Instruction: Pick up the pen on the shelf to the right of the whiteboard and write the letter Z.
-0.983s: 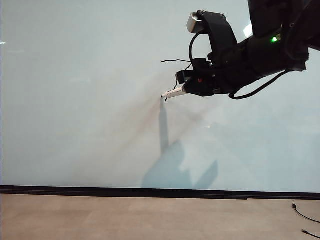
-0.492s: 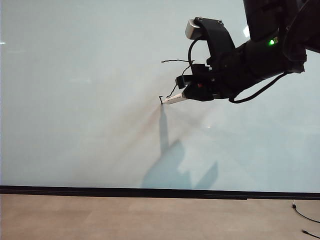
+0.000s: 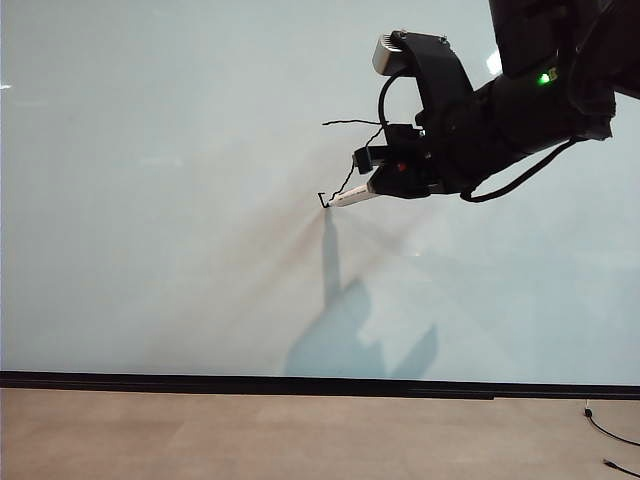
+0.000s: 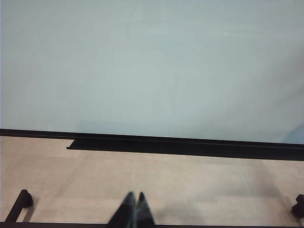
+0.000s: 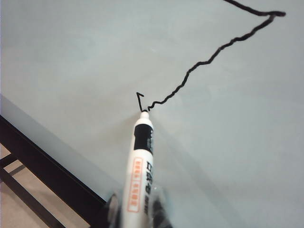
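Observation:
My right gripper (image 3: 388, 184) reaches in from the upper right, shut on the pen (image 3: 350, 196), a slim white marker. In the right wrist view the pen (image 5: 141, 166) sits between the fingers (image 5: 112, 209), and its dark tip touches the whiteboard (image 5: 71, 57). The letter Z (image 3: 350, 122) shows as a thin wobbly black line (image 5: 209, 59): a top stroke, a slant down-left, and a small hook at the pen tip. My left gripper (image 4: 135, 195) is shut and empty, low over the floor, facing the whiteboard (image 4: 152, 66). The shelf is out of view.
A black strip (image 3: 300, 383) runs along the board's lower edge, above tan floor (image 3: 300, 435). A thin cable (image 3: 610, 435) lies on the floor at the lower right. Black stand feet (image 4: 21, 199) sit on the floor near my left gripper.
The pen tip has moved a little down and right along the board, and a small hook has appeared at the lower left end of the line. The left gripper has not moved.

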You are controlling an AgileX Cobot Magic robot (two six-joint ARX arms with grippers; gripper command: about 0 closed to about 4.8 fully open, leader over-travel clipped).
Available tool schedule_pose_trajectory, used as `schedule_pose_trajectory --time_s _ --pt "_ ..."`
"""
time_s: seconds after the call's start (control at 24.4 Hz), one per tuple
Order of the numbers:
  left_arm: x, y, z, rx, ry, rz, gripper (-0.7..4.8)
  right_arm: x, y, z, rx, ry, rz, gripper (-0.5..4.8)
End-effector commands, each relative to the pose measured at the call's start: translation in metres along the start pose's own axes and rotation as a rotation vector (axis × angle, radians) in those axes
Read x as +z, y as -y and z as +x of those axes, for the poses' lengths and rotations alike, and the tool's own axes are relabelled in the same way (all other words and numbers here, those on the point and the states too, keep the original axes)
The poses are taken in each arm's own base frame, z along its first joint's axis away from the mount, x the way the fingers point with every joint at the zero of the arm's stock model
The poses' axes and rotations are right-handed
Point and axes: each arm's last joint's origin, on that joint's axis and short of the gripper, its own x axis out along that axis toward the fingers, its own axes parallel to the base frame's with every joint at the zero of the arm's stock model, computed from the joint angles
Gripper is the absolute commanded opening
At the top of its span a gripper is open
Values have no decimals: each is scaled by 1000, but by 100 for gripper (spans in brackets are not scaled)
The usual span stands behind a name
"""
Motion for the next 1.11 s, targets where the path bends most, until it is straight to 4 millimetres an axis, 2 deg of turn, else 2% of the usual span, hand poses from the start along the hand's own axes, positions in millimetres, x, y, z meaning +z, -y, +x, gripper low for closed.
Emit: schedule_pose_trajectory --time_s 0.04,1.11 --pt "2 0 0 -1 13 5 -5 6 5 -1 -43 30 7 -9" --pt "2 0 0 -1 13 5 -4 8 22 -25 -134 -18 3 -9"
